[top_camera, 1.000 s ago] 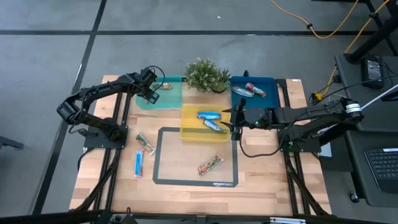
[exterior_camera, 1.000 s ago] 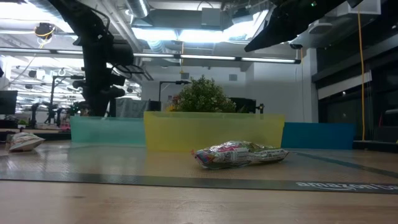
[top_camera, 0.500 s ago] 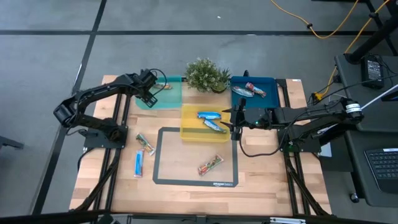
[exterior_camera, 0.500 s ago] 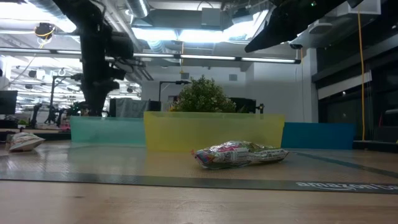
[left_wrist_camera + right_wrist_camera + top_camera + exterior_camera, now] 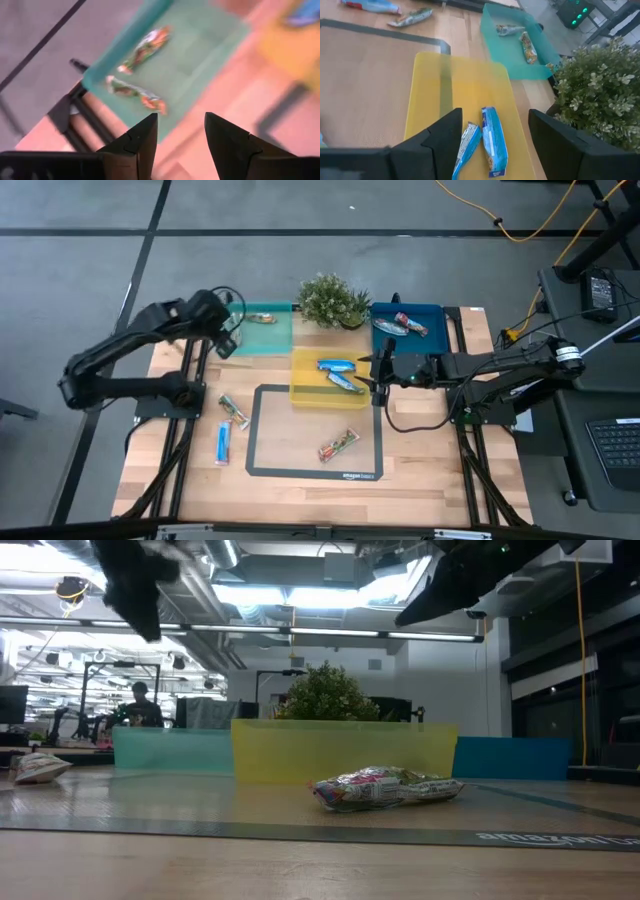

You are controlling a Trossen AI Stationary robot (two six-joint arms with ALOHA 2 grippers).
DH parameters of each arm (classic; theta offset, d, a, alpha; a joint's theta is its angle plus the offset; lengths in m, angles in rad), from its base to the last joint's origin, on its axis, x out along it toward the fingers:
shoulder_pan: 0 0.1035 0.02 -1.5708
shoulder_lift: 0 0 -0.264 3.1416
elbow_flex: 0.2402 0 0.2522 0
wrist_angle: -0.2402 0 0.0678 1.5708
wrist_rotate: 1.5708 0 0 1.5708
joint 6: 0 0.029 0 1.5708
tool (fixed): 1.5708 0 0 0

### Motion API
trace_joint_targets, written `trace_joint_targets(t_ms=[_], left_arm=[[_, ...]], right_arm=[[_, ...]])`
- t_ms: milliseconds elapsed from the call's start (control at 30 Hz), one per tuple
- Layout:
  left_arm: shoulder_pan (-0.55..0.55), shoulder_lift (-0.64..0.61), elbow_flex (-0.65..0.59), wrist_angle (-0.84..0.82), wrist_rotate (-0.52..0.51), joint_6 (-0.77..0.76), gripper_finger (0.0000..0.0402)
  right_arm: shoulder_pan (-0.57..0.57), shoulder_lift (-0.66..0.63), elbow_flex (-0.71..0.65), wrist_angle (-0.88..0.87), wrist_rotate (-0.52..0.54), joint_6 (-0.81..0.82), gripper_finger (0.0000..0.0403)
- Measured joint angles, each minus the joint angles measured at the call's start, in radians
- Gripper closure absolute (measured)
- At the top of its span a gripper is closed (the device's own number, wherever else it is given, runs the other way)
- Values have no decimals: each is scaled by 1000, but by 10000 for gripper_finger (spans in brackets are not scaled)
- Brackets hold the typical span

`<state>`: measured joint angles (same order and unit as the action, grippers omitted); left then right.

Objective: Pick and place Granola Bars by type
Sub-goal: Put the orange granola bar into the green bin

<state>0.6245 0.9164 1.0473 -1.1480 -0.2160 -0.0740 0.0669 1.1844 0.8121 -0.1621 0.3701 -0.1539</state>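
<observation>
High view, working from the bench's near edge back: three Granola Bars lie loose on the bench. The silvery bar point(image 5: 339, 446) sits inside the dark mat outline point(image 5: 262, 469) toward its near right corner, long axis slanting from near-left to far-right. The blue bar point(image 5: 222, 443) lies off the mat by the bench's left edge, long axis running near to far, and the tan-green bar point(image 5: 234, 412) is just beyond it, on a diagonal. Further back, the yellow tray point(image 5: 300, 395) holds two blue bars point(image 5: 338, 366); the right tool point(image 5: 379, 370) hovers at that tray's right rim, fingers spread and empty, the right wrist view confirming a wide gap over the blue pair. At the far edge, the teal tray point(image 5: 275, 340) holds two tan-green bars point(image 5: 135, 92), the blue tray point(image 5: 433, 312) the silvery ones point(image 5: 410, 323), with a plant point(image 5: 331, 300) between the two trays. The left tool point(image 5: 225, 340) is raised at the teal tray's left rim, fingers apart with nothing between them in its wrist view. Judgement: the tan-green bar and loose blue bar lie toward the near edge from the left tool, on the left arm's side, so it is the nearer arm for both; the silvery bar lies closer to the right arm. A grasp would likely go across each bar's short width.
</observation>
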Motion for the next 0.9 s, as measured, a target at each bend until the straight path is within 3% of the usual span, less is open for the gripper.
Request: trace_joint_targets(t_ms=[267,500,700,900], left_arm=[[-198,-163,82,-100,156,-219,256],[-417,-195,90,-137,197,-322,258],[-613,-137,90,-150,203,-401,259],[-782,10,86,-216,177,-497,259]], right_arm=[[0,0,-13,3,1,17,174],[0,0,-13,10,2,19,174],[0,0,-13,10,2,19,174],[0,0,-13,9,2,40,174]])
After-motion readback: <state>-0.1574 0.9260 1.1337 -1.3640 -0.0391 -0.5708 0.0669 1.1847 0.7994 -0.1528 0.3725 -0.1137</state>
